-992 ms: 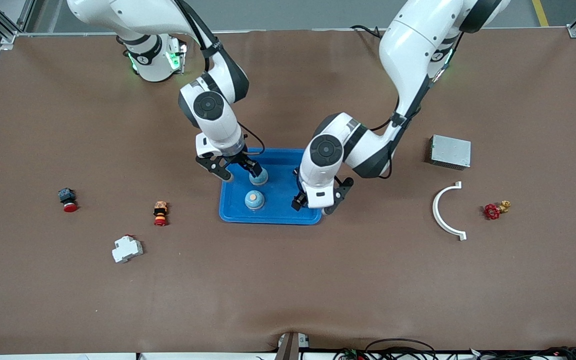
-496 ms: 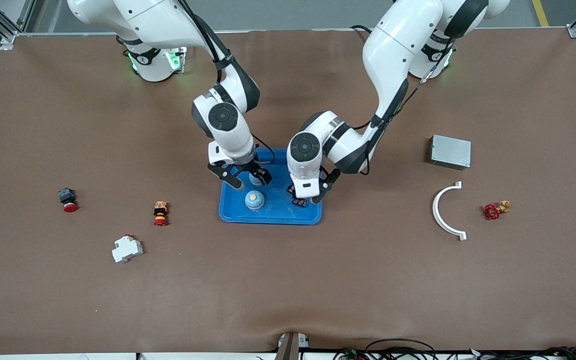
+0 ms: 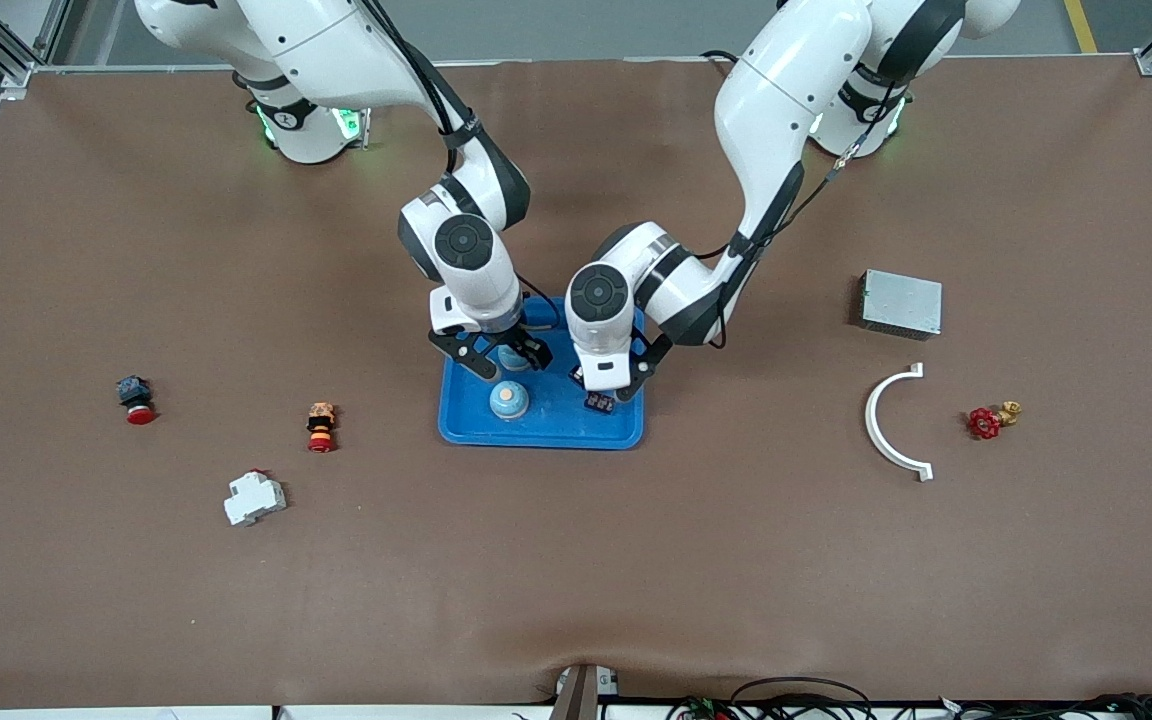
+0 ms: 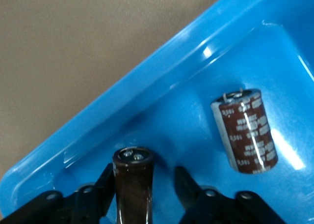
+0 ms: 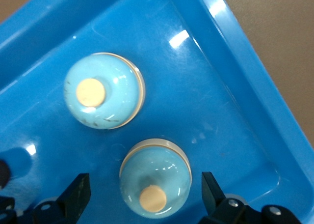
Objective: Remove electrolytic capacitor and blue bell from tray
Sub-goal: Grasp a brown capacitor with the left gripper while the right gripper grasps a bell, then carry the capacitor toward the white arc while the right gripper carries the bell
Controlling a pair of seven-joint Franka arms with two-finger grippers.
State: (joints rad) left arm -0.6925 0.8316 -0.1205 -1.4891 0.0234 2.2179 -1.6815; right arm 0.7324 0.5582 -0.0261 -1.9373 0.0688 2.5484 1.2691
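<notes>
both arms now lower over blue tray (image 3: 540,430), left gripper (image 4: 147,194) jaws around capacitor (image 4: 133,184), right gripper (image 5: 144,194) jaws spread astride bell (image 5: 155,177)

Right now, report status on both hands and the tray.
Left hand low in blue tray, one capacitor between its fingers, grip unconfirmed; second capacitor lies beside. Right hand open around a bell; other bell adjacent. Nothing blocking.

Two bells: one (image 5: 104,91), another (image 5: 155,178). Two capacitors: one (image 4: 244,131), another (image 4: 134,184). One blue tray (image 3: 542,432). Two red push buttons: one (image 3: 135,398), another (image 3: 321,425). One white breaker (image 3: 254,497), one metal box (image 3: 900,303), one white curved bracket (image 3: 888,420), one red valve (image 3: 991,418).
</notes>
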